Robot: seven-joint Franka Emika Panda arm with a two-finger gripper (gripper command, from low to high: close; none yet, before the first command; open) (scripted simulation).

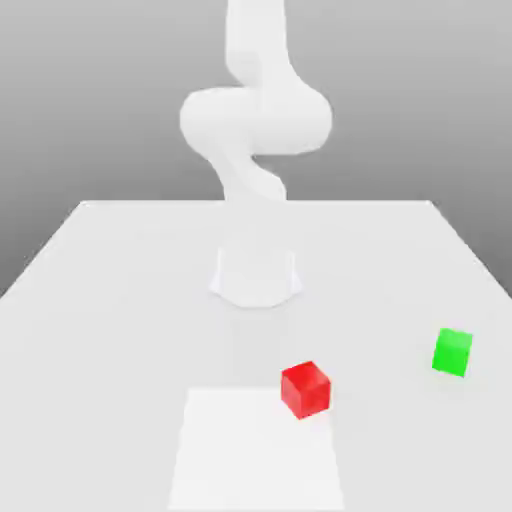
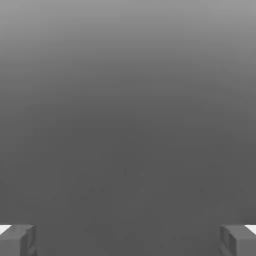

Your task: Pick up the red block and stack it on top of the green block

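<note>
In the exterior view, a white robot arm (image 1: 255,120) rises from a round base at the middle of a pale, flat white surface (image 1: 120,290). A small bright red cube with plain smooth faces (image 1: 305,389) sits on the surface near the front, at the corner of a lighter square patch (image 1: 255,450). A small bright green cube of about the same size (image 1: 452,352) sits well apart from it, toward the exterior view's right. Neither cube is touched. In the hand view, the claw (image 2: 128,240) is spread wide, its two grey fingertips (image 2: 17,240) at opposite edges with nothing between them, against a plain grey backdrop. The red cube looks rigid and light, likely somewhat slick; pinching two opposite flat sides near mid-height seems the surest hold.
</note>
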